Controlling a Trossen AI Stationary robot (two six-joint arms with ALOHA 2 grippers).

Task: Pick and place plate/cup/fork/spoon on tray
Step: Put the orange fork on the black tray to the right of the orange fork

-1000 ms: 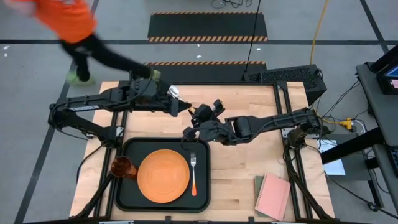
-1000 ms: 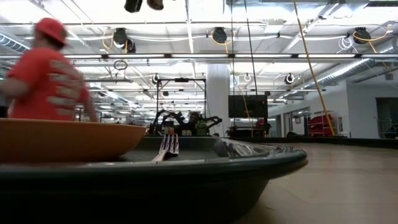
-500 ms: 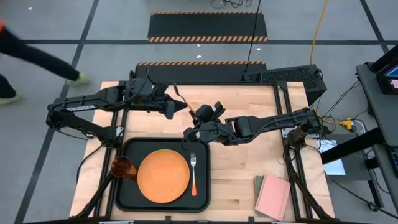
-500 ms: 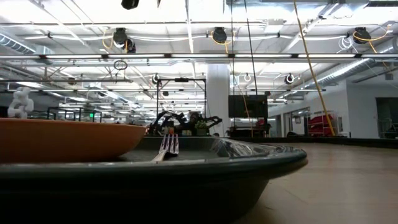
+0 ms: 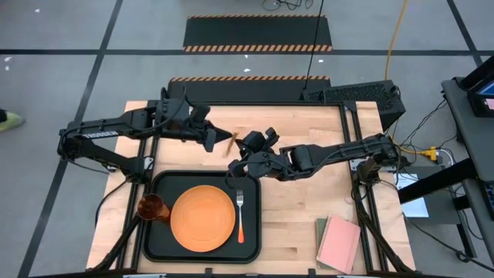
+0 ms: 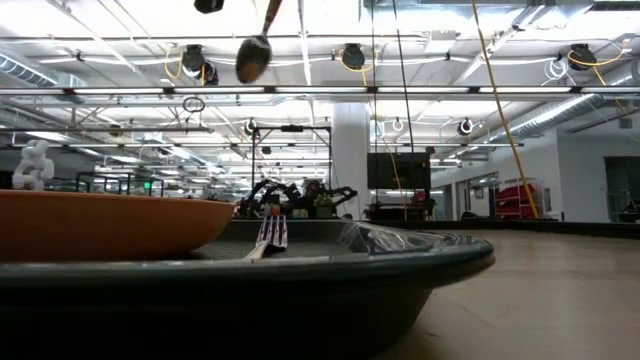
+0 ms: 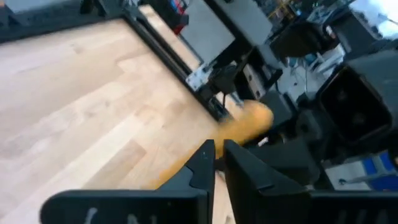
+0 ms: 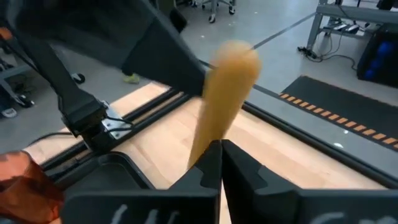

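The spoon (image 5: 229, 144) is in the air over the far middle of the table, with my left gripper (image 5: 216, 140) shut on it. In the low view its silver bowl (image 6: 252, 55) hangs lowest, the handle slanting up out of the picture. My right gripper (image 5: 233, 164) is shut on nothing, just near of the spoon, above the tray's far right corner. The black tray (image 5: 150, 181) lies at the near left. On it rest the orange plate (image 5: 203, 218), the amber cup (image 5: 151, 207) at its left and the fork (image 5: 240, 212) at its right. My left gripper pinches the spoon's orange-yellow handle (image 7: 239, 127) between its two fingers (image 7: 205, 158). The handle's rounded free end (image 7: 255, 115) sticks out past the fingertips toward the right arm. The spoon is lifted clear of the table and tilted, with its bowl lowest.
A pink notebook (image 5: 340, 243) lies at the table's near right corner. Bare wood (image 5: 309, 208) stretches between tray and notebook. Black frame rails (image 5: 347, 131) run along the table's sides. A person's shoe (image 5: 6, 120) shows on the floor at far left.
The person who reached over the far left corner with the spoon has stepped away out of view. My left gripper now has the spoon and has drawn slightly toward the near edge. The spoon has swung round, handle toward the right arm, and its bowl has dropped into the low view.
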